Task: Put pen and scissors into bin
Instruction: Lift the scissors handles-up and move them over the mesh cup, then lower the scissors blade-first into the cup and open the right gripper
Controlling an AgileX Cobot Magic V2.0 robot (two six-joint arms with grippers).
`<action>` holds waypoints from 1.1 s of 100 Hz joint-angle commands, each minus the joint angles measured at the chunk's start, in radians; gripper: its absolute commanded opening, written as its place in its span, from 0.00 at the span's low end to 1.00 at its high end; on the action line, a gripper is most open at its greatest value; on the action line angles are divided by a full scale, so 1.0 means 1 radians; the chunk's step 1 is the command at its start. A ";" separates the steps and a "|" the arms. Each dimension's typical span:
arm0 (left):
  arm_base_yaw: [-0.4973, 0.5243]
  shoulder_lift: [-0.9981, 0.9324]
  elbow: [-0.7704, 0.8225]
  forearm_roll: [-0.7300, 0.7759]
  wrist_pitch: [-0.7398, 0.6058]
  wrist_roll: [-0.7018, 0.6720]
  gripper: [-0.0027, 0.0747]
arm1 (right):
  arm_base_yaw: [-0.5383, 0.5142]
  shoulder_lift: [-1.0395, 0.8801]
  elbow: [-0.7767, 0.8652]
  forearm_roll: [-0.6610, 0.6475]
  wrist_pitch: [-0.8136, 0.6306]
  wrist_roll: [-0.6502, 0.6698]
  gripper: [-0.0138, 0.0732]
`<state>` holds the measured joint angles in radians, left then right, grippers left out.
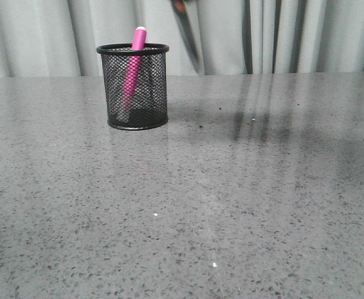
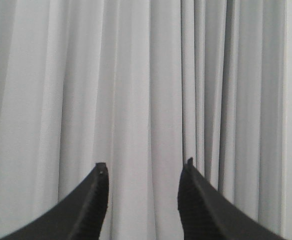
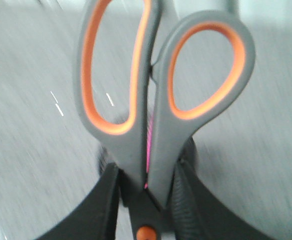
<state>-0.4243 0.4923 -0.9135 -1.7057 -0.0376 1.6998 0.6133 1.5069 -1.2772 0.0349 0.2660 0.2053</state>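
Nearest the lens in the right wrist view, the scissors fill the picture: matt grey handles with glossy orange-lined finger loops, one long oval and one rounder, pressed together so the blades lie closed. The right pincer is clenched on them just above the orange pivot screw, its ribbed black fingers gripping the narrow neck, probably because that is the stiffest spot and lets the blades hang straight down for a clean drop. A sliver of pink shows between the handles, and the background is streaked with blur, so the arm looks to be in motion. In the front view only the dark blades appear, blurred, at about 1 o'clock from the bin and above its rim, clear of it. The bin is a round black wire-mesh cup with a solid rim and base, standing upright on the speckled grey stone-look desk. The pen, slim and bright pink with a white tip, already leans inside it, poking over the rim. The left pincer is released and empty, its smooth dark fingers apart before pale pleated curtains.
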 commanded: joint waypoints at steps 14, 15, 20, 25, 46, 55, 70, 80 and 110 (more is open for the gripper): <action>-0.008 0.008 0.005 0.007 0.027 -0.001 0.41 | 0.018 0.007 0.012 -0.048 -0.527 -0.003 0.09; -0.008 0.008 0.007 0.007 0.030 -0.001 0.41 | 0.018 0.014 0.012 -0.048 -0.534 -0.003 0.09; -0.008 0.008 0.015 0.007 0.038 -0.001 0.41 | 0.018 0.039 0.014 -0.050 -0.578 -0.006 0.09; -0.008 0.008 0.020 0.007 0.053 -0.001 0.41 | 0.018 0.066 0.021 -0.060 -0.641 -0.028 0.09; -0.008 0.008 0.020 0.007 0.062 -0.001 0.41 | 0.018 0.167 0.027 -0.080 -0.853 -0.111 0.09; -0.008 0.008 0.020 0.007 0.065 -0.001 0.41 | 0.018 0.196 0.027 -0.082 -0.856 -0.122 0.09; -0.008 0.008 0.020 0.007 0.085 -0.001 0.41 | 0.015 0.230 0.053 -0.084 -0.894 -0.128 0.09; -0.008 0.008 0.020 0.007 0.088 -0.001 0.41 | 0.011 0.249 0.089 -0.084 -0.917 -0.128 0.09; -0.010 0.008 0.020 0.007 0.109 -0.001 0.41 | 0.010 0.294 0.168 -0.071 -0.922 -0.121 0.09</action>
<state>-0.4243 0.4923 -0.8718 -1.6989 0.0443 1.6998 0.6306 1.8292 -1.1024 -0.0406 -0.5908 0.0839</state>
